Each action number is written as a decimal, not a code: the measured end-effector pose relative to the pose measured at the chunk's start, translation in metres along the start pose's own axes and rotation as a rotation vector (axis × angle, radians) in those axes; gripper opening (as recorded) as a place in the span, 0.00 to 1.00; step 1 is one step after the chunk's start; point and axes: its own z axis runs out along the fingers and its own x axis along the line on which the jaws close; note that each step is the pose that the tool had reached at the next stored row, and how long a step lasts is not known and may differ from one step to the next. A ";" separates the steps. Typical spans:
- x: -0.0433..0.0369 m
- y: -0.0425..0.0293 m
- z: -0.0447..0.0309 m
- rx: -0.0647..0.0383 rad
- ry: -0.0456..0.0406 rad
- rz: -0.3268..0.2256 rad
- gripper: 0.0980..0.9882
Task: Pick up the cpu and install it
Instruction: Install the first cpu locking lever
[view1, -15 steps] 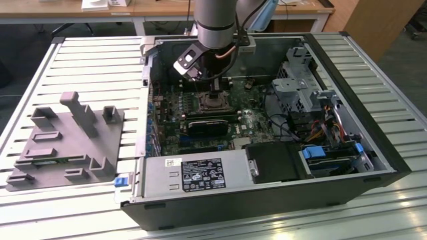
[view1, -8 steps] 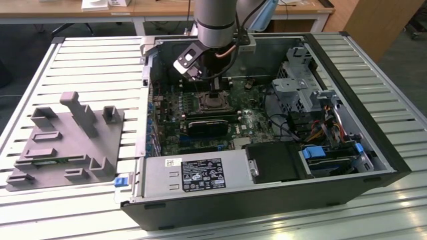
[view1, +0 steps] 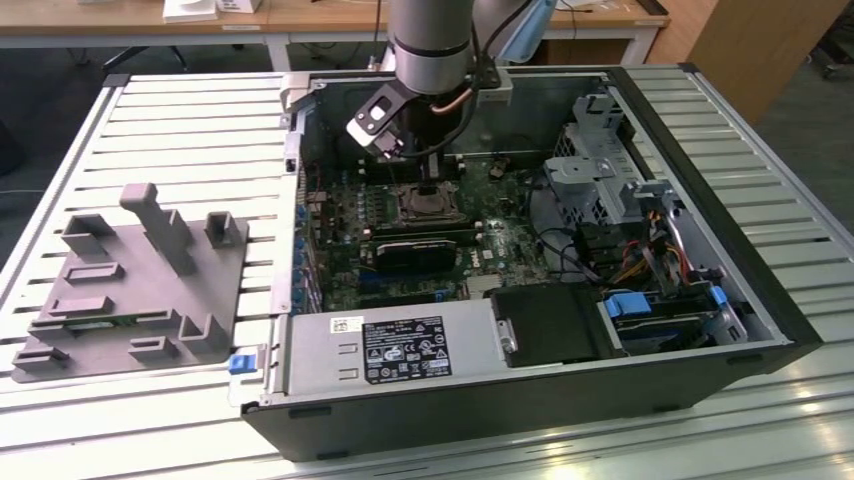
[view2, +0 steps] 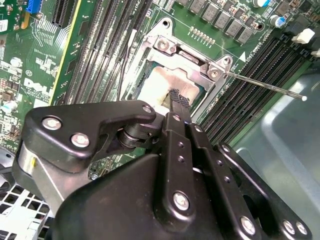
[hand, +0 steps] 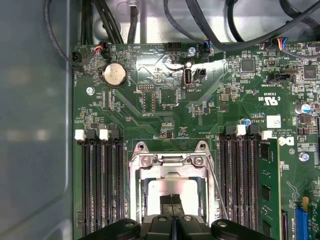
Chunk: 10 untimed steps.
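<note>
One gripper (view2: 176, 100) sits low over the socket (hand: 170, 165) on the motherboard (hand: 165, 110); we see the cpu (hand: 160, 192) lying flat inside the socket frame, directly beneath the fingertips (hand: 172, 201). Fingers look pressed together, tips touching the silver top, not gripping it. Socket lever (view2: 265, 86) stands open beside the frame.

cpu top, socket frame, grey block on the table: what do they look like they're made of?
cpu: bright metal lid, judging by its glare.
Socket frame: bare silvery metal, shiny, screwed at the corners.
Grey block: matte, uniformly grey, probably plastic.
</note>
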 end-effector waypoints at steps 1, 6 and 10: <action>0.0000 0.0000 -0.0005 0.000 0.0000 0.000 0.01; 0.0000 0.0001 -0.0022 0.000 0.0001 0.000 0.01; 0.0001 0.0002 -0.0048 0.000 0.0002 0.000 0.01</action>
